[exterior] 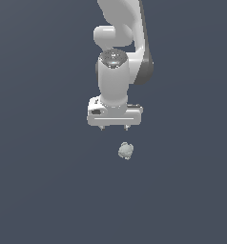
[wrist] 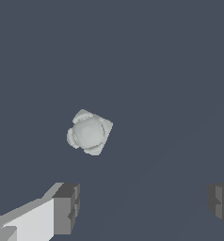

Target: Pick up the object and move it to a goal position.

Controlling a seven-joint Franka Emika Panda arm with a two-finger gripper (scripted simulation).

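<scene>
The object (exterior: 126, 150) is a small lumpy pale grey-green blob lying on the dark surface, near the middle of the exterior view. My white gripper (exterior: 114, 127) hangs above and just behind it, pointing down, not touching it. In the wrist view the object (wrist: 89, 132) lies ahead of the gripper (wrist: 143, 206), off the line between the fingers. The two dark-padded fingers (wrist: 67, 207) stand wide apart with nothing between them, so the gripper is open.
The white arm (exterior: 120, 52) rises from the gripper toward the top of the exterior view. A plain dark grey-blue surface (exterior: 39, 190) spreads all around the object. No other objects or edges show.
</scene>
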